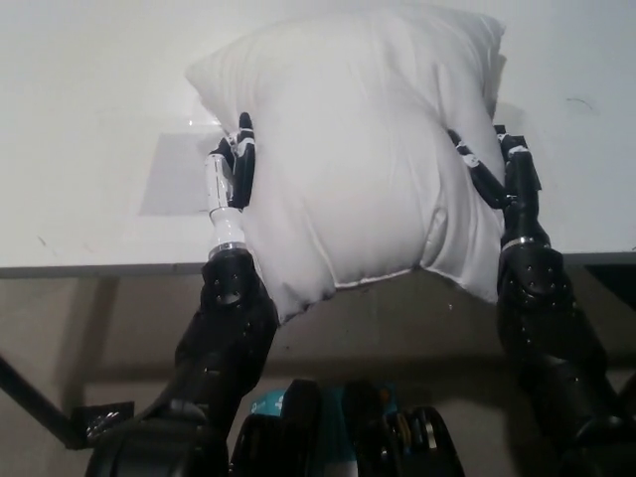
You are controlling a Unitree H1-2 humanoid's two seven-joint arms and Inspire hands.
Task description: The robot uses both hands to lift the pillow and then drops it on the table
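Observation:
A plump white pillow (358,149) is squeezed between my two hands above the white table (89,199). Its lower corners hang past the table's front edge. My left hand (231,171) presses flat against the pillow's left side, fingers pointing up. On the opposite side my black right hand (497,171) presses in, its fingers (475,164) sinking into the fabric. The pillow bulges tall and narrow between them. Its underside is hidden, so I cannot tell if it touches the table.
The table's front edge (99,266) runs across the picture below the hands. A faint shiny rectangular patch (179,179) lies on the tabletop left of my left hand. A dark bar (35,402) slants under the table at lower left.

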